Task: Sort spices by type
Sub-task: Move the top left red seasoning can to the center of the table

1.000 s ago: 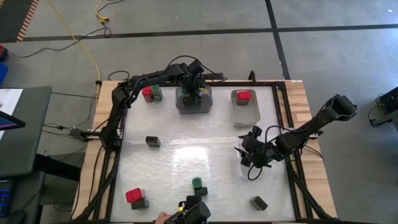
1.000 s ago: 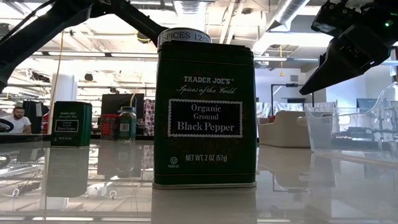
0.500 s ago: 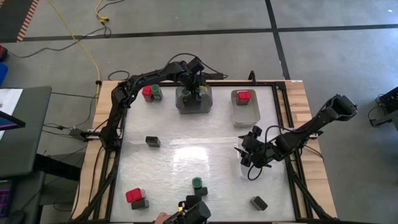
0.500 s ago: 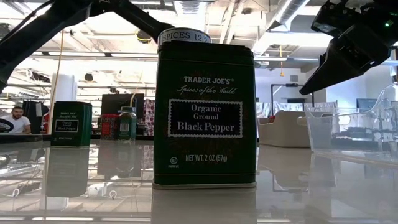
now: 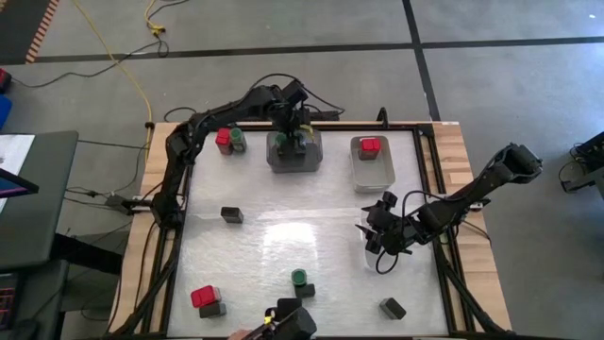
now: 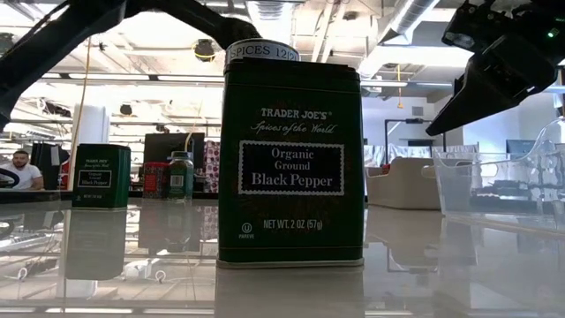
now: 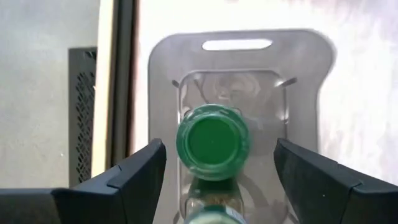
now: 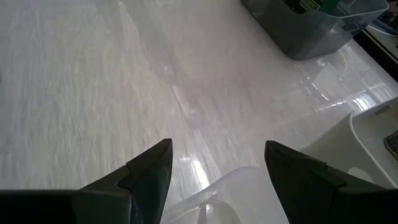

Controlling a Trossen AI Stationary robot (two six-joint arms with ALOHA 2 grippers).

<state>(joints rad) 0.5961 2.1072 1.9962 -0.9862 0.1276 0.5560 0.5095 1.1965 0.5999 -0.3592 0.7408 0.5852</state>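
My left gripper [image 5: 293, 130] hangs open over the grey tray [image 5: 279, 162] at the table's far middle. In the left wrist view a green-lidded jar [image 7: 212, 142] stands upright on the tray's floor between the spread fingers, which are clear of it. A second jar [image 7: 211, 215] stands beside it. My right gripper [image 5: 379, 229] waits open at the right, above a clear tray [image 8: 219, 186], with nothing between its fingers. More spices stand about the table: a red-topped box [image 5: 224, 141], a green-lidded jar [image 5: 299, 278] and a dark block [image 5: 231, 214].
A red-topped box [image 5: 370, 147] sits in the light tray [image 5: 372, 175] at the far right. A red box [image 5: 203, 297] and dark block [image 5: 213, 309] stand near left, another block [image 5: 393, 307] near right. The Black Pepper tin [image 6: 291, 163] stands close before the low camera.
My left gripper has risen from the grey tray and drawn a little toward the far edge, fingers still spread. The green-lidded jars stay standing in the tray.
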